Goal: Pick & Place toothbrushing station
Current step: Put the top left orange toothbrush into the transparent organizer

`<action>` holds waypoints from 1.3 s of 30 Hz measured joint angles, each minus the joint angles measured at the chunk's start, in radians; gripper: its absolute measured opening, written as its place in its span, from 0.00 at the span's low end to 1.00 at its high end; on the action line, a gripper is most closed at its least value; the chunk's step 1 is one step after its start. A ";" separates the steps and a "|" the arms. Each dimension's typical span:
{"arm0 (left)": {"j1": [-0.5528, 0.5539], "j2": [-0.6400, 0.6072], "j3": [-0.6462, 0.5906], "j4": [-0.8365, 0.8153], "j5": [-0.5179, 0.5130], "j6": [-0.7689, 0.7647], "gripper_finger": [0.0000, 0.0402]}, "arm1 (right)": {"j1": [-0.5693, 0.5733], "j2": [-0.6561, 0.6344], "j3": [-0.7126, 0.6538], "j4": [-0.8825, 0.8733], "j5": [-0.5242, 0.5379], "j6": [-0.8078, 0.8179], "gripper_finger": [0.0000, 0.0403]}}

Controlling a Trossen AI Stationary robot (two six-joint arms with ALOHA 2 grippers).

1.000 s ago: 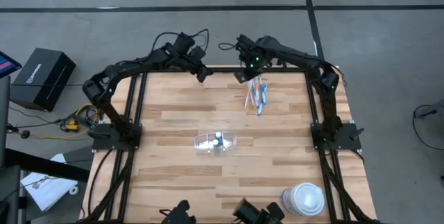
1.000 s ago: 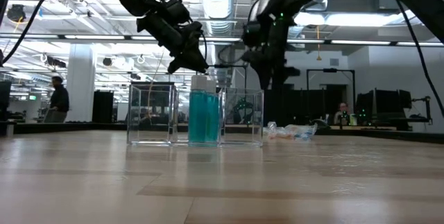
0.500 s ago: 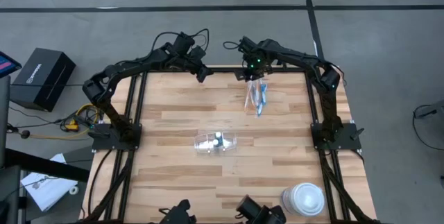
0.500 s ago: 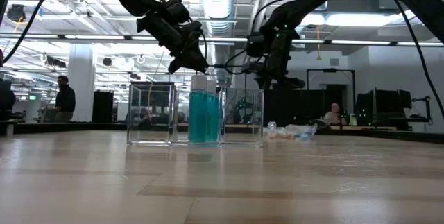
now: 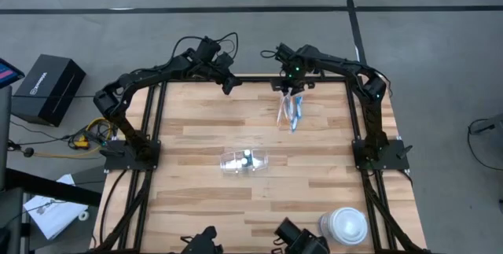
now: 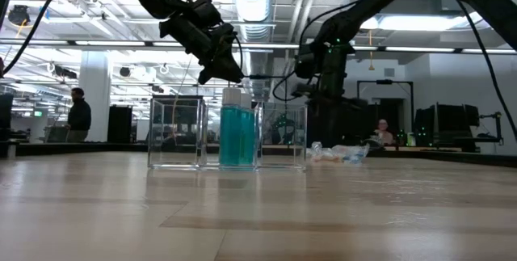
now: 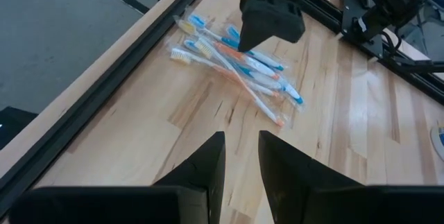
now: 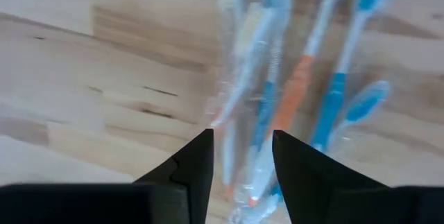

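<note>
place: industrial lab/workshop | cues: exposed ceiling ducts [image 6: 266, 2], concrete floor [image 5: 236, 18], workstations behind table

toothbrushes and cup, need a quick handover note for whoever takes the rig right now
Right claw: open, empty, low over the toothbrushes near the table's far edge, just right of centre.
Left claw: narrow gap, empty, raised over the far edge, waiting.
Clear cup: mid-table, with the blue-green tubes inside.
White lidded container: near right corner.
Done: tubes in the cup.
Left: grip the toothbrushes, likely move them to the cup.
</note>
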 joint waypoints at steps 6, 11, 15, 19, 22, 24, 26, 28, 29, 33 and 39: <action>0.000 0.000 0.000 0.001 0.003 0.007 0.20 | 0.000 0.000 -0.022 0.094 -0.057 0.041 0.37; 0.000 0.000 0.000 0.002 0.003 0.007 0.20 | -0.010 0.000 -0.052 0.100 -0.067 0.061 0.36; 0.000 0.000 0.000 0.004 0.003 0.008 0.20 | -0.019 0.000 -0.057 0.084 -0.067 0.061 0.33; 0.000 0.000 0.000 0.006 0.012 0.008 0.20 | -0.028 0.000 -0.057 0.117 -0.078 0.076 0.32; 0.000 0.000 0.000 0.006 0.012 0.008 0.20 | -0.032 0.018 -0.054 0.131 -0.118 0.079 0.33; 0.000 0.000 0.000 0.007 0.012 0.008 0.20 | -0.032 0.047 -0.056 0.125 -0.146 0.079 0.35; 0.000 0.000 0.000 0.006 0.013 0.008 0.20 | -0.022 0.077 -0.056 0.119 -0.165 0.079 0.37; 0.000 0.000 0.000 0.006 0.013 0.008 0.20 | -0.010 0.107 -0.041 0.123 -0.175 0.079 0.38; 0.000 0.000 0.000 0.006 0.013 0.008 0.20 | -0.004 0.116 -0.037 0.112 -0.181 0.077 0.38; 0.000 -0.001 0.000 0.006 0.013 0.008 0.20 | 0.014 0.131 -0.016 0.134 -0.180 0.078 0.37; 0.000 -0.001 0.000 0.006 0.013 0.028 0.20 | 0.003 0.132 -0.014 0.142 -0.161 0.079 0.24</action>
